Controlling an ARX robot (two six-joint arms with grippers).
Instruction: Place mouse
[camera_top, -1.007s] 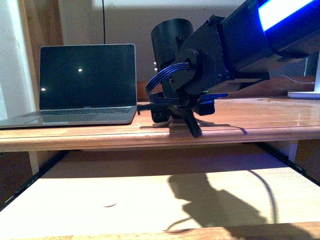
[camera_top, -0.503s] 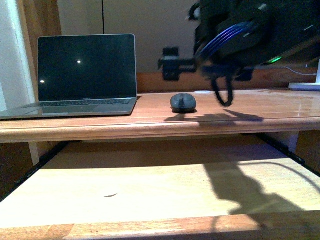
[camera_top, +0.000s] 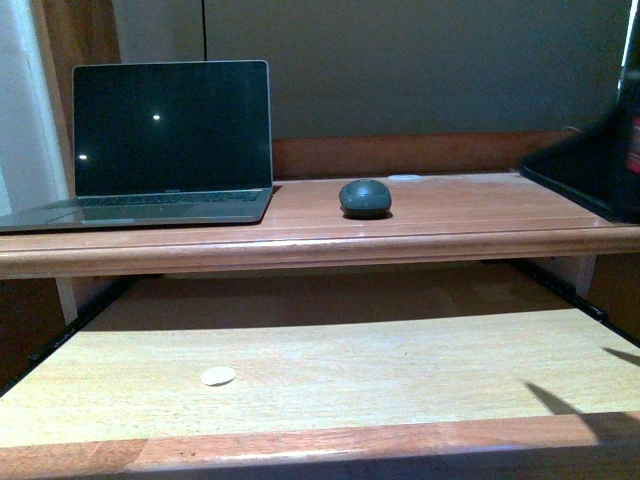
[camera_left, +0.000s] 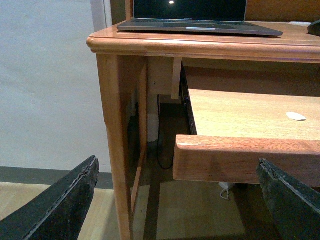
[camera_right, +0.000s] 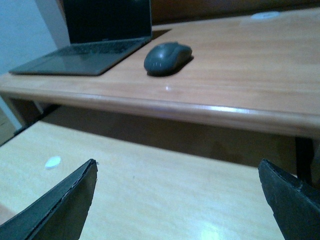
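Left fingers (camera_left: 60, 210): black, spread wide, empty; low beside the wooden desk (camera_left: 120, 150), clear of the job.
Open silver laptop (camera_top: 170, 140): far left on the desk.
Small dark grey oval mouse (camera_top: 365, 197): flat on the desk, just right of the laptop, handy for a user; placement looks done.
Right fingers (camera_right: 55, 205): black, parted wide, gripping nothing, over the pale pull-out shelf (camera_right: 150, 185), apart from the mouse.

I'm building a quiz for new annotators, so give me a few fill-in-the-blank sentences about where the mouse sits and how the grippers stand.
The mouse rests on the ____ of the desk, above the pull-out shelf.
In the front view it sits to the ____ of the laptop.
The jaws of the left gripper and the right gripper are ____ and empty.
Missing words: top; right; open.
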